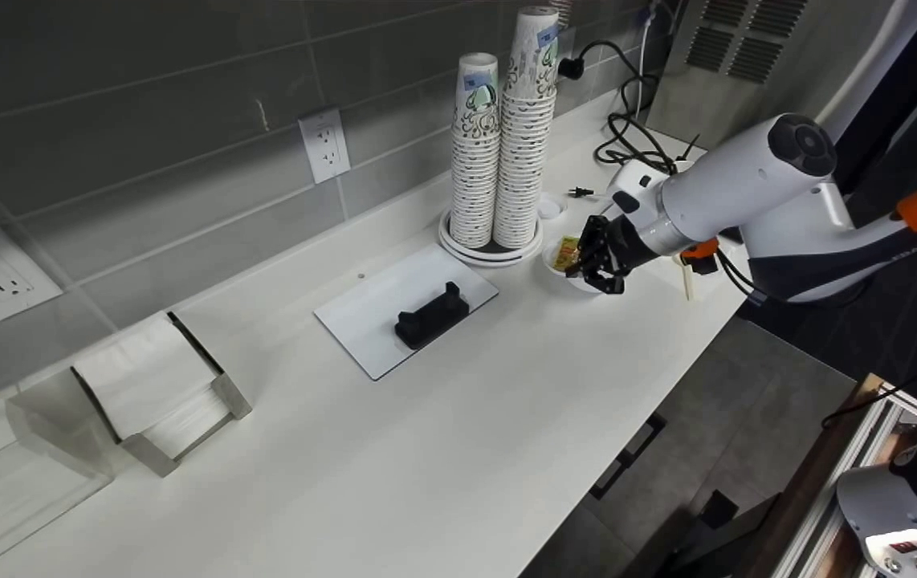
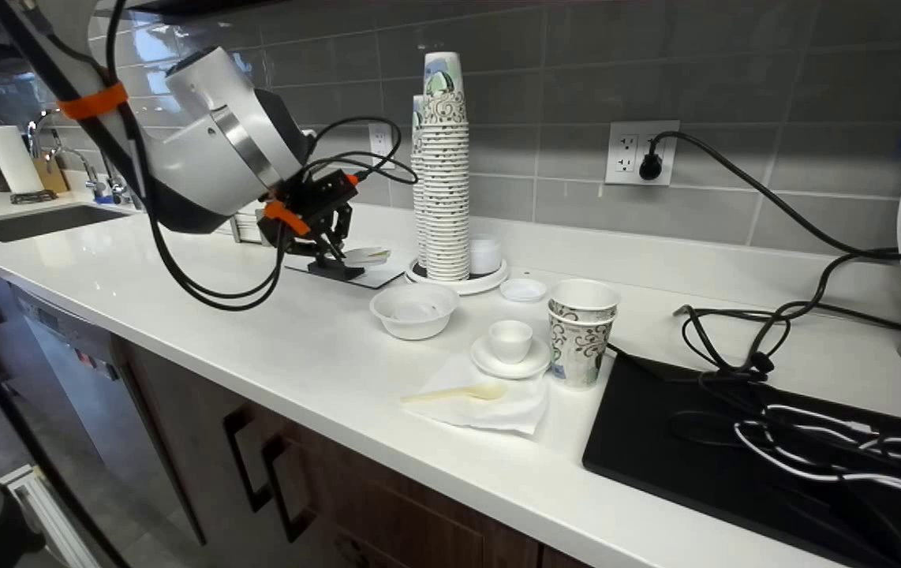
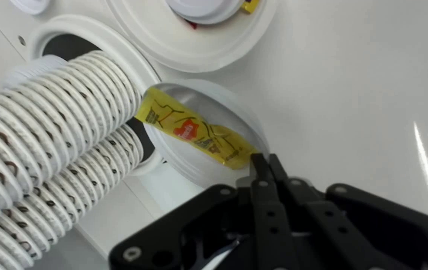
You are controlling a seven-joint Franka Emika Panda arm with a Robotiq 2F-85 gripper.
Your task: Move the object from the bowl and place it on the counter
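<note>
In the lower middle of the wrist view the fingers [image 3: 261, 170] are together, apparently clamped on the rim of a white lid [image 3: 223, 108], clear of the bowl [image 3: 195, 62] above; a yellow packet [image 3: 199, 129] lies across it (whether pinched too, I cannot tell). Held by one edge, the lid might tip and spill the packet. Letting go high above the surface [image 3: 349, 93] risks a bounce; swinging frame-left could topple the cups [image 3: 68, 108].

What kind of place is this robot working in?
It looks like a kitchen, maybe one in an office, though I can't be sure. You can see a sink, a roll of paper towels and tall stacks of disposable cups.
</note>
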